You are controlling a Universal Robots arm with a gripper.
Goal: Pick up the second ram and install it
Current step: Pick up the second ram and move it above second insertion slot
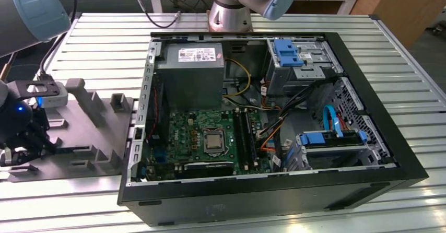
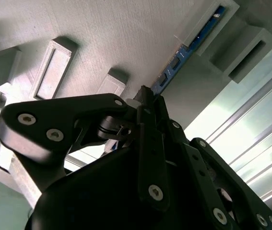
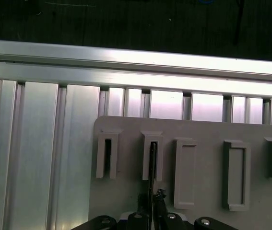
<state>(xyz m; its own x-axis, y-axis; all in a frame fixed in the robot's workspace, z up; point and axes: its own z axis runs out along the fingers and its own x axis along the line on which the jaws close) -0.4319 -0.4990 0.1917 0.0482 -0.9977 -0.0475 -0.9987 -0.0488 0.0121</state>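
On the grey tray [image 2: 102, 38], the second ram [image 2: 176, 64] stands on its long edge, its far end seated in one of the tray's raised slotted holders [image 2: 207, 28]. In the first wrist view it shows edge-on as a thin dark line [image 3: 152, 163] running out of that holder straight toward me. My end effector [image 2: 147, 98] sits at the strip's near end, fingers pressed together and pinching the board between them. The blue-green strip comes out from between the fingertips [image 2: 143, 93] and runs on into the holder.

In the exterior view my end effector [image 1: 20, 149] hangs over the tray [image 1: 91, 139] at the exterior view's left. The tray lies on the slatted aluminium bench [image 1: 97, 50], just beside the open computer case [image 1: 279, 191]. Inside the case lies the motherboard [image 1: 202, 134] with its long black slot rails [image 1: 245, 136], well apart from the ram I hold.
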